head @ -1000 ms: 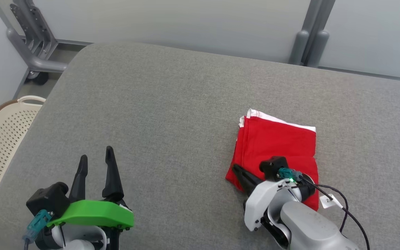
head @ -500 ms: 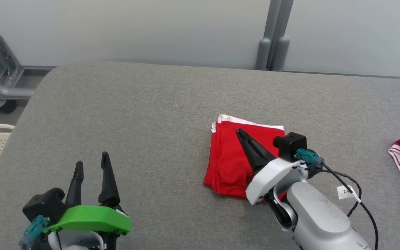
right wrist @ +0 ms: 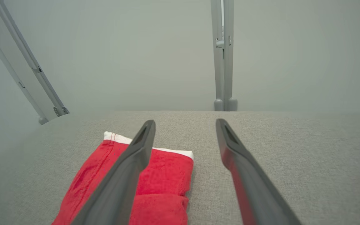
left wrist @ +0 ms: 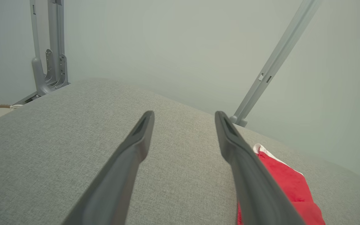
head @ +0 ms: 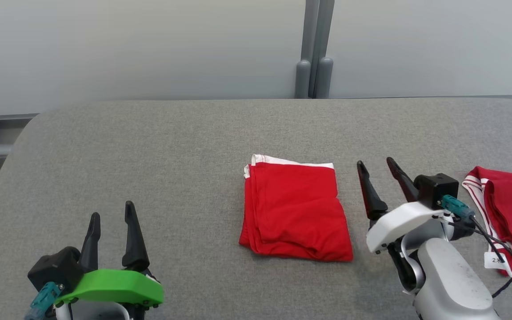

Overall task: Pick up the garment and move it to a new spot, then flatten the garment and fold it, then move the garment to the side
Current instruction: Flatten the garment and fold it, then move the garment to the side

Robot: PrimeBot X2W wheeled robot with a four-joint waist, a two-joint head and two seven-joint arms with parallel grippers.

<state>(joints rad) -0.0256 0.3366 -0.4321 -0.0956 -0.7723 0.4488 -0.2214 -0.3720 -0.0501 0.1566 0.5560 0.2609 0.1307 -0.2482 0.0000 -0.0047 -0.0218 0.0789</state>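
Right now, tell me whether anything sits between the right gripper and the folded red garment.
Nothing visible does. The right gripper stands open just right of the folded red garment, with bare grey tabletop between them.

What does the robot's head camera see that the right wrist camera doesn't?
Head view's extras: the open left gripper with its green cover, and most of a second garment at the table's right end. Right wrist view's extras: red stitching by the folded garment's white hem, and a clip high on the post. Shared: the folded garment, the table, the post, a sliver of the second garment, and the open right gripper beside the folded garment.
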